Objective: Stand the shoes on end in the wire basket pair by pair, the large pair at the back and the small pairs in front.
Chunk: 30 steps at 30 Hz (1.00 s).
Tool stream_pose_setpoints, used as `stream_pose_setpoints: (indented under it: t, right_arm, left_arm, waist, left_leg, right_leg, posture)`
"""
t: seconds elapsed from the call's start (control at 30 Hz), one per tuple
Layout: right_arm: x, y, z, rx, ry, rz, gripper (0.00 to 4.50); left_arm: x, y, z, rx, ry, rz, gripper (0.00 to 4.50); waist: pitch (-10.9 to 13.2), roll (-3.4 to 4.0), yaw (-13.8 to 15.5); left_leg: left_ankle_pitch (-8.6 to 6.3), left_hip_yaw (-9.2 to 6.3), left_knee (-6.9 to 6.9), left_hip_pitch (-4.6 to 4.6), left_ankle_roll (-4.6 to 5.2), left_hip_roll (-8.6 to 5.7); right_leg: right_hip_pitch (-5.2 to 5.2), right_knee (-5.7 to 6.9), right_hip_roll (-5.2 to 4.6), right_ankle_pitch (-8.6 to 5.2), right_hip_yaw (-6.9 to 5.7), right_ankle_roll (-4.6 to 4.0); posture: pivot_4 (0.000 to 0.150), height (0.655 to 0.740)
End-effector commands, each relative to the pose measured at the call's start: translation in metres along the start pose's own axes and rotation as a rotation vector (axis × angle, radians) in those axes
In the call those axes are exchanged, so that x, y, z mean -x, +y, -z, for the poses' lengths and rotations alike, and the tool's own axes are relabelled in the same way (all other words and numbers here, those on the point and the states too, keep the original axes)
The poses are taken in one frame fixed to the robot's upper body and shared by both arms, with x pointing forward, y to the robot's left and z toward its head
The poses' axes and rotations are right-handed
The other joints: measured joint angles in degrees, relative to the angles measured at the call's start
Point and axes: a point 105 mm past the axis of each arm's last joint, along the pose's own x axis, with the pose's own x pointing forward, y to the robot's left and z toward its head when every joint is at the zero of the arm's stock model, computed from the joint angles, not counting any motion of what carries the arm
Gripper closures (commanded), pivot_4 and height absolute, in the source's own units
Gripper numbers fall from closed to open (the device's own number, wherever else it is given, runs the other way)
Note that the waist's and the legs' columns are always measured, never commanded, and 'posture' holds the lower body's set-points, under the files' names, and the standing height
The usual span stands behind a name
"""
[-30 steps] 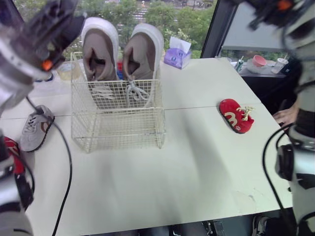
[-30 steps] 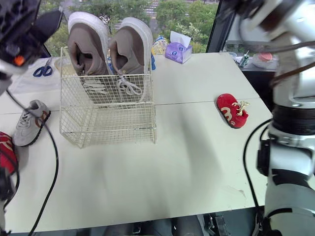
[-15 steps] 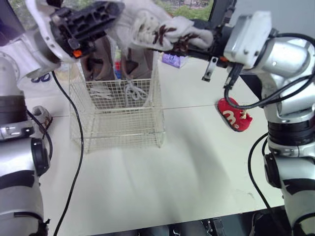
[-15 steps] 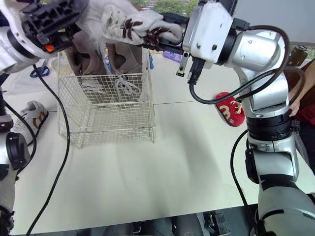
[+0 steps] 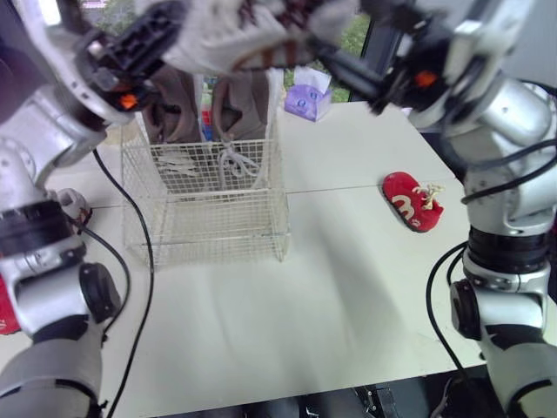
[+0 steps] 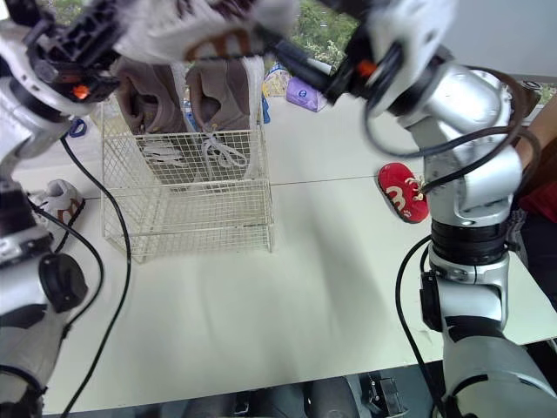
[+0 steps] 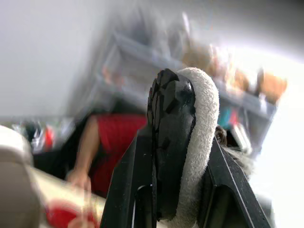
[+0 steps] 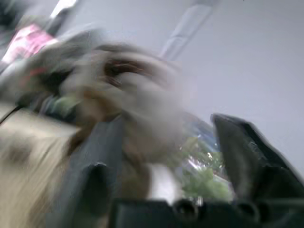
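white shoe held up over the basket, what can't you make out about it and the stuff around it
The white shoe: upper part cut off by the top edge of the eye views, and motion-blurred.
The right gripper: right wrist view is smeared, but it is letting go of the shoe.
The grey shoe: partly hidden behind the left arm in the eye views.

Both head views look forward and down over the table (image 5: 348,287) from well above, sharing the wire basket (image 5: 204,205) and the red shoe (image 5: 415,202) (the right eye's picture sits slightly sideways of the left's). Each wrist view looks outward, pressed close against the white shoe (image 7: 204,109).
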Motion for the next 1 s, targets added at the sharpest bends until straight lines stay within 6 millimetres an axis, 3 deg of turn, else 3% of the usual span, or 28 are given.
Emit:
stream_pose_setpoints:
  t: [0.03, 0.17, 0.27, 0.5, 0.63, 0.87, 0.97, 1.0]
  right_arm:
    - [0.013, -0.008, 0.003, -0.451, -0.174, 0.192, 0.05]
    - [-0.001, 0.021, 0.013, -0.852, -0.275, 0.172, 0.05]
    - [-0.019, 0.051, 0.013, -0.965, -0.272, 0.074, 0.05]
    - [-0.031, 0.064, 0.005, -0.980, -0.292, 0.035, 0.05]
    - [-0.035, 0.072, -0.008, -0.988, -0.327, 0.000, 0.05]
    - [-0.036, 0.067, -0.006, -0.993, -0.328, 0.016, 0.05]
    - [-0.037, 0.067, -0.005, -0.993, -0.320, 0.022, 0.93]
    - [-0.037, 0.067, -0.004, -0.993, -0.318, 0.022, 1.43]
  left_arm:
    - [0.000, -0.021, 0.000, 0.058, -0.236, 0.045, 4.14]
    - [-0.009, -0.022, 0.027, 0.164, -0.316, 0.052, 4.14]
    - [-0.014, -0.018, 0.045, 0.226, -0.312, 0.055, 4.14]
    - [-0.013, -0.012, 0.062, 0.254, -0.265, 0.027, 4.14]
    - [-0.013, 0.003, 0.079, 0.245, -0.204, -0.057, 4.14]
    - [-0.014, 0.008, 0.091, 0.225, -0.162, -0.084, 4.14]
    - [-0.013, 0.008, 0.093, 0.203, -0.144, -0.093, 4.14]
    - [-0.012, 0.008, 0.093, 0.199, -0.140, -0.096, 4.14]
  waist:
    - [0.03, -0.06, 0.08]
    - [0.07, -0.02, 0.00]
    - [0.04, 0.02, -0.10]
    - [0.04, 0.02, -0.08]
    - [0.04, 0.02, -0.08]
    - [0.04, 0.02, -0.10]
    - [0.04, 0.02, -0.13]
    - [0.04, 0.02, -0.14]
  left_leg:
    - [-0.01, 0.00, 0.01, 0.09, 0.01, -0.01]
    - [-0.03, 0.07, -0.02, 0.03, 0.06, -0.06]
    - [-0.16, 0.14, -0.03, 0.06, 0.31, -0.07]
    - [-0.22, 0.15, -0.02, 0.08, 0.43, -0.09]
    - [-0.23, 0.15, -0.02, 0.06, 0.44, -0.10]
    - [-0.24, 0.15, -0.02, 0.05, 0.45, -0.07]
    - [-0.24, 0.14, -0.03, 0.04, 0.45, -0.07]
    - [-0.24, 0.14, -0.03, 0.04, 0.46, -0.07]
  right_leg:
    - [0.10, -0.02, -0.11, 0.00, 0.00, 0.00]
    - [0.02, -0.02, -0.07, 0.11, -0.03, -0.13]
    - [0.01, 0.00, 0.11, 0.10, -0.02, -0.14]
    - [0.02, -0.04, 0.28, 0.08, -0.01, -0.14]
    - [0.02, -0.07, 0.27, 0.07, -0.01, -0.14]
    - [0.02, -0.10, 0.30, 0.07, -0.02, -0.14]
    - [0.02, -0.13, 0.29, 0.07, -0.02, -0.14]
    - [0.02, -0.13, 0.29, 0.07, -0.02, -0.14]
  posture:
    - [0.150, 0.7400]
    - [0.150, 0.7400]
    - [0.150, 0.7400]
    - [0.150, 0.7400]
    - [0.150, 0.7400]
    - [0.150, 0.7400]
    - [0.150, 0.7400]
    - [0.150, 0.7400]
